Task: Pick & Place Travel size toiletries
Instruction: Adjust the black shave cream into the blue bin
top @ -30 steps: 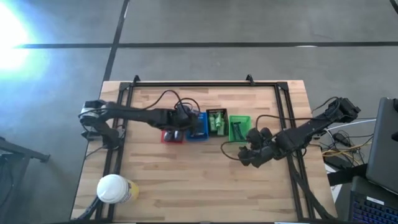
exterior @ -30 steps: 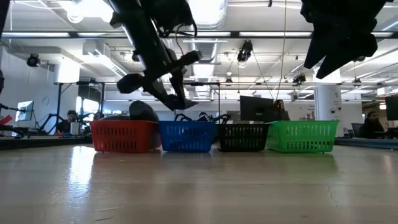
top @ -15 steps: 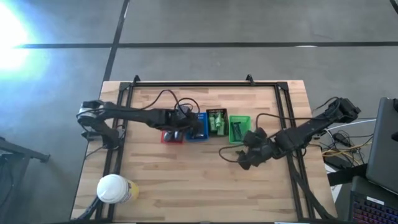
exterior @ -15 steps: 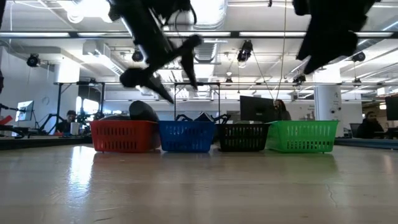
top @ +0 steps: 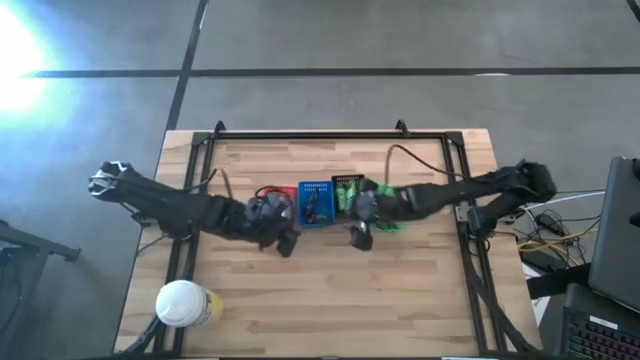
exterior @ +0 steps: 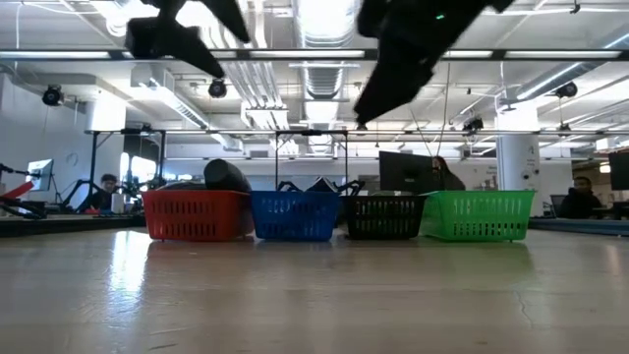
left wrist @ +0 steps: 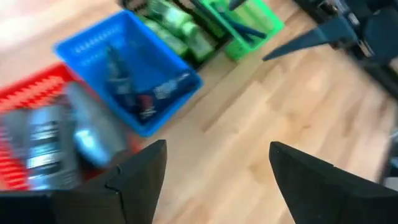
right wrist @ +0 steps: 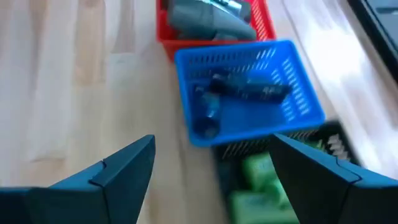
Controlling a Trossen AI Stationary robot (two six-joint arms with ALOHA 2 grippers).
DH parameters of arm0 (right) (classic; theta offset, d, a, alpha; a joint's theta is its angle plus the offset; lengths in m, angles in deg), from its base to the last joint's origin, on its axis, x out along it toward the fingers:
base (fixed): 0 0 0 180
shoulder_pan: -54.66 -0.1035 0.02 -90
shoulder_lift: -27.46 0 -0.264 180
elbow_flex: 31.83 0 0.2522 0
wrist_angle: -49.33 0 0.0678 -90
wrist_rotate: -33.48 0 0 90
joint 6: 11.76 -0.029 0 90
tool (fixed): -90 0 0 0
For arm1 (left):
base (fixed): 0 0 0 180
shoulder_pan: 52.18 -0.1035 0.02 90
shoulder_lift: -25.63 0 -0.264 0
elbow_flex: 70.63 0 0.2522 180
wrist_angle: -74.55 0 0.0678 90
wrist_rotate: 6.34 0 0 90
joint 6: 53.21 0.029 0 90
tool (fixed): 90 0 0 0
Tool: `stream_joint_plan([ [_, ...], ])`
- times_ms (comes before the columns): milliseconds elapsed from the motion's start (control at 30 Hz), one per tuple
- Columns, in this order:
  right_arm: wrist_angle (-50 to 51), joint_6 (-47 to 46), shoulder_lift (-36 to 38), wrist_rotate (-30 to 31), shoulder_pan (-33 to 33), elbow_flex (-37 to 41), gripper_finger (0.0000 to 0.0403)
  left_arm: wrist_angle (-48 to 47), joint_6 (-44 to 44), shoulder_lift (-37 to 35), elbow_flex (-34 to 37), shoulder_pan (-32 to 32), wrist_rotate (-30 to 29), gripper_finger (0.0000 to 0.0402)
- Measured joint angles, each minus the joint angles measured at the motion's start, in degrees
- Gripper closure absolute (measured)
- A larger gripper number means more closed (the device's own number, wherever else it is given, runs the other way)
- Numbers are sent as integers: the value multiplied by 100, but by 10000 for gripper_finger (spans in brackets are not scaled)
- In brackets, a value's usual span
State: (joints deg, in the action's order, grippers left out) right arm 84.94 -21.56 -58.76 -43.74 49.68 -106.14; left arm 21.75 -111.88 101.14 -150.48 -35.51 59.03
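Left gripper (top: 285, 240) over the worktop (top: 320, 300) beside red basket (left wrist: 25, 112), fingers released, empty. Right gripper (top: 361, 236) near blue basket (right wrist: 249, 93), fingers released, empty.

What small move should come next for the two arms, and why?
Probably pull the left arm back and bring the right gripper over the blue basket. The left gripper and right gripper are open and empty, and the toiletries lie in the red basket, blue basket, black basket and green basket.

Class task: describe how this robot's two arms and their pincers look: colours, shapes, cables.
Both arms are dark, slim and jointed. The left arm has a pale end at its base; black cables loop along both. Each pincer, left pincer and right pincer, has two dark, flat, wedge-shaped fingers.
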Motion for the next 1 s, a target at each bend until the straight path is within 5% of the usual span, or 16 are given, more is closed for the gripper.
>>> stream_joint_plan([
  [167,176,595,-927,-390,373,-851,98,-661,6,-330,158,180,-489,113],
  [567,2122,1326,-2853,-707,642,-2910,162,-605,543,-1213,1028,-14,-643,115],
  [800,2456,1485,-3011,-570,924,-3209,217,-439,428,-1642,1357,-14,-690,115],
  [1000,2201,1466,-2963,284,1262,-3207,258,-390,441,-1801,1440,-18,-951,115],
])
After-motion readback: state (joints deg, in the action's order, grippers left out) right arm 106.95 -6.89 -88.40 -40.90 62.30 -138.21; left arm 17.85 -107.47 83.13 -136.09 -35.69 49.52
